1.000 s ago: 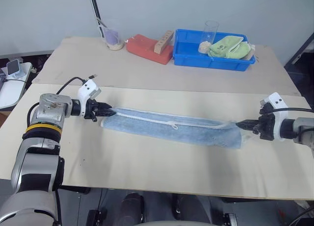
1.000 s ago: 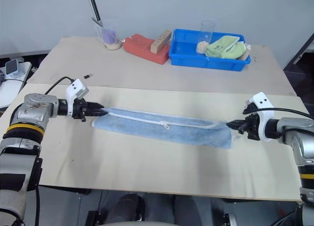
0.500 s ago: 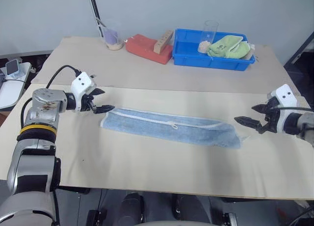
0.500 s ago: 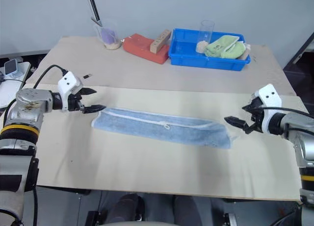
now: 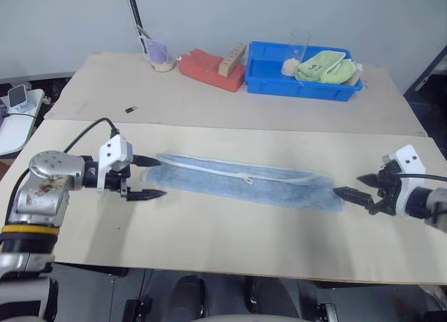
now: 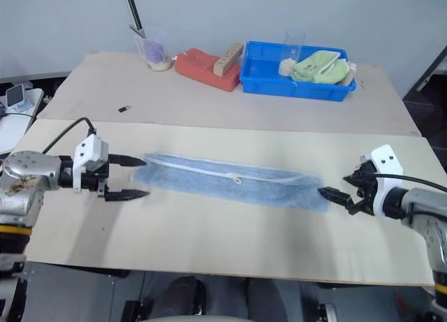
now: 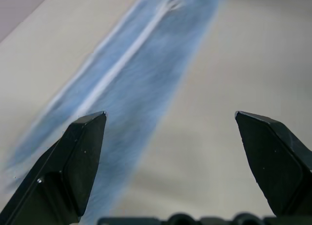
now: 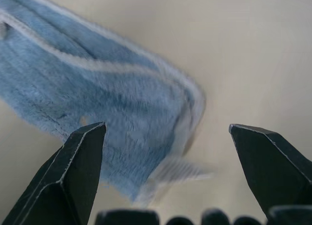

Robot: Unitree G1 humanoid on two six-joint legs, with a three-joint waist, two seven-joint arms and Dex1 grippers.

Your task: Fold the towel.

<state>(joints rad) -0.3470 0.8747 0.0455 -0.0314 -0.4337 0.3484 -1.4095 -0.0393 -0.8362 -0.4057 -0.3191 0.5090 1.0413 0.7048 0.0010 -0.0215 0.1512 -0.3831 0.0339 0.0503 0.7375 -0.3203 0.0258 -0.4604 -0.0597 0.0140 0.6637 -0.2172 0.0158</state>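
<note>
The towel [image 5: 241, 184] lies flat in the middle of the frame, on the near part of the table [image 5: 209, 238], as a long narrow strip that runs from the centre left down to the centre right. A whitish hem line goes along its length, and at its right end the cloth is slightly bunched. The left gripper [image 5: 143, 177] is at the left of the frame, just beside the left end of the towel; its two black fingers are spread wide apart and hold nothing, one finger near the far corner of the strip and the other over the bare table in front of it. The right gripper [image 5: 356, 188] is at the right of the frame, just beside the right end of the towel, with its jaws also released and empty. In the right wrist view the towel end [image 8: 112, 108] with its pale hem lies between and beyond the two separated fingers. In the upper part of the frame, on the far table, stand a blue bin [image 5: 269, 77] with a lime-green cloth [image 5: 325, 67] and a clear cup [image 5: 297, 51] in it, a red-orange block [image 5: 206, 68] beside it, and a small container [image 5: 160, 54] further to the left.
</note>
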